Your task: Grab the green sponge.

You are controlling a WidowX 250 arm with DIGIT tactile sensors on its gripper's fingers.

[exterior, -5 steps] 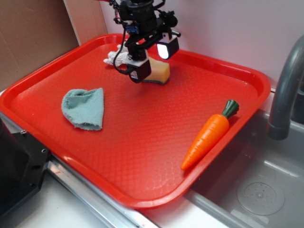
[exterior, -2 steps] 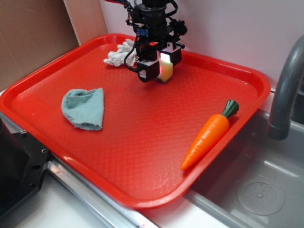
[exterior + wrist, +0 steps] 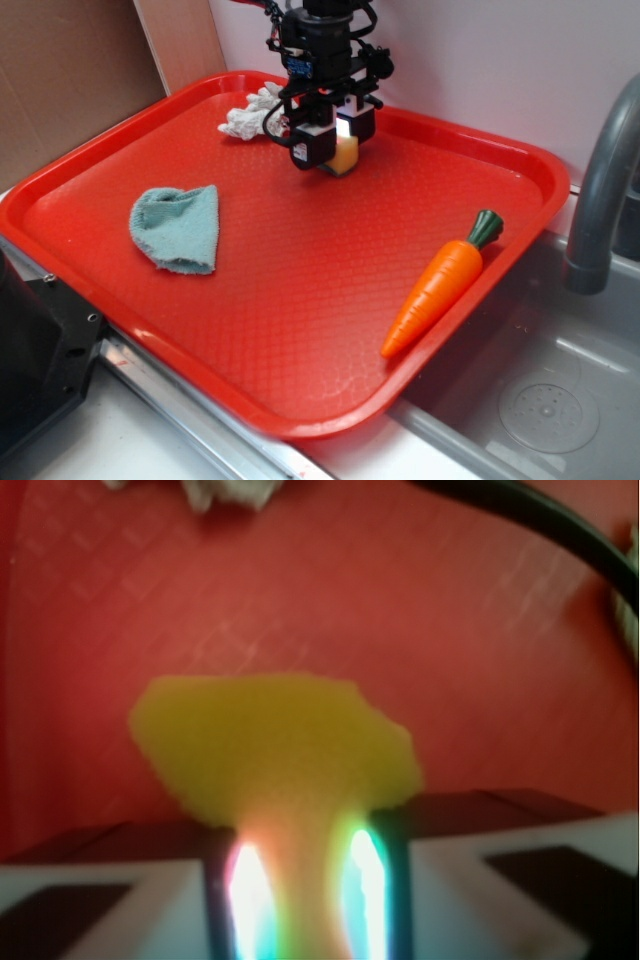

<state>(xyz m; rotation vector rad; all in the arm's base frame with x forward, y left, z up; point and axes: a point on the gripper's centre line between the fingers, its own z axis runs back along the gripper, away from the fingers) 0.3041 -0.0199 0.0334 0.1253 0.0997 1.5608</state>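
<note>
Since a sec ago we've seen the jaws go from straddling the green sponge (image 3: pixel 343 156) to pinching it hard; the foam was a full block then, now only a narrow yellow sliver shows between the fingers (image 3: pixel 312 146) in the ext view. Gripper (image 3: pixel 334 141) also shifted a bit right and squared up.

Sponge sits at the far side of the red tray (image 3: pixel 300 300), clamped at its middle. In the wrist view the green sponge (image 3: pixel 275 750) bulges out beyond the pads and necks down thin where they squeeze it, so we judge the grip is firm, prob. deep enough to lift w/o slipping. It's not off the tray yet; the green scouring face is visible as a dark strip in the ext view.

Just left of the gripper lies the white rag (image 3: pixel 248 115), close to the fingers but not caught in them. The teal cloth (image 3: pixel 178 228) is well apart at the tray's left, the toy carrot (image 3: pixel 440 283) at the right edge near the sink (image 3: pixel 545 400). Neither is in the way.
</note>
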